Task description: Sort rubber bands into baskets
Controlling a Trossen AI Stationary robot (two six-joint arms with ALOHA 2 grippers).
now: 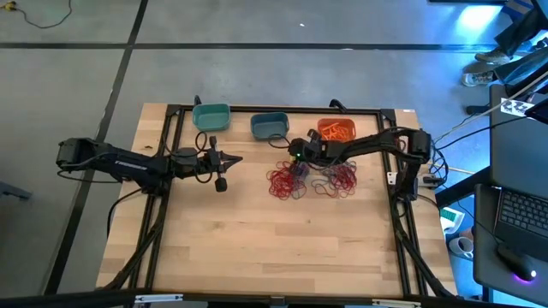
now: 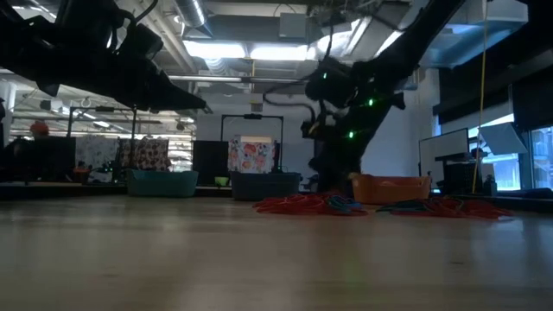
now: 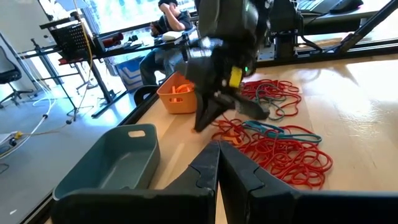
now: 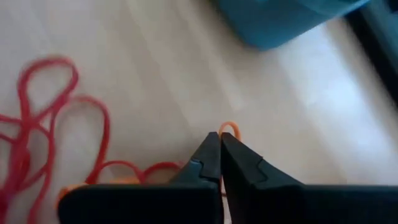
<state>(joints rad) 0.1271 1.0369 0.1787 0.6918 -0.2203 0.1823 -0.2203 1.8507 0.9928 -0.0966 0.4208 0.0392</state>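
Right now the right claw (image 4: pixel 219 144) is pinched shut on an orange band (image 4: pixel 229 129), a small loop poking out past the fingertips, low over the tabletop (image 1: pixel 274 248) at the far edge of the band pile (image 1: pixel 295 181) and just in front of the blue basket (image 1: pixel 268 126). Left claw (image 3: pixel 217 160) is closed and empty, parked well left of the pile, near the teal basket (image 1: pixel 211 116).

Step in hand looks like lifting out one orange band. To do it well: rise straight and slow so tangled neighbours drop off, check only one loop hangs, then carry it to the orange basket (image 1: pixel 336 130), which already holds orange bands, and release low over the bowl.

Bands are thin elastic loops, mostly red with some orange and a few blue-purple, lying in two tangled heaps mid-tabletop in front of the baskets. All three baskets sit in a row along the far edge. Most bands are unsorted, so the task is likely early.
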